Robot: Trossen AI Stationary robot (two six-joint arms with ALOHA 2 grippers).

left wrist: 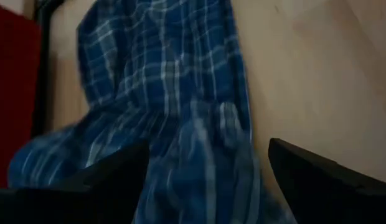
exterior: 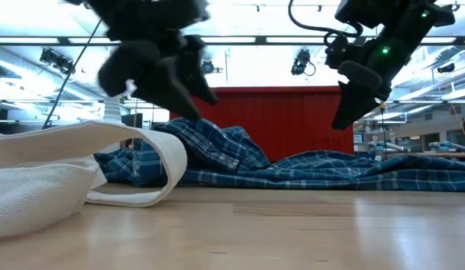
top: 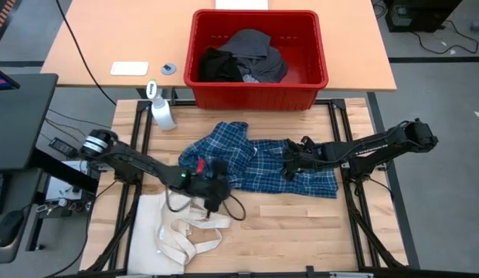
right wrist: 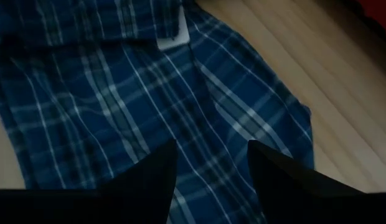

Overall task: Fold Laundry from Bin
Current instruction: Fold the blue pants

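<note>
Lying w/ long axis left-right, plaid shirt (top: 259, 164); left hand (top: 211, 188) released, right hand (top: 290, 164) also released.

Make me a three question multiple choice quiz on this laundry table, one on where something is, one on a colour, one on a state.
1. Where does the blue plaid shirt lie?
A. in the bin
B. spread on the wooden table
C. on the floor

2. What colour is the big rectangular plastic bin?
A. red
B. green
C. white

3. How is the left end effector?
A. shut on the shirt
B. shut on the bag
C. open above the shirt

Answers: 1 B, the high view shows it on the table between both arms. 2 A, its walls are red. 3 C, its wrist view shows fingers apart, nothing between.
</note>
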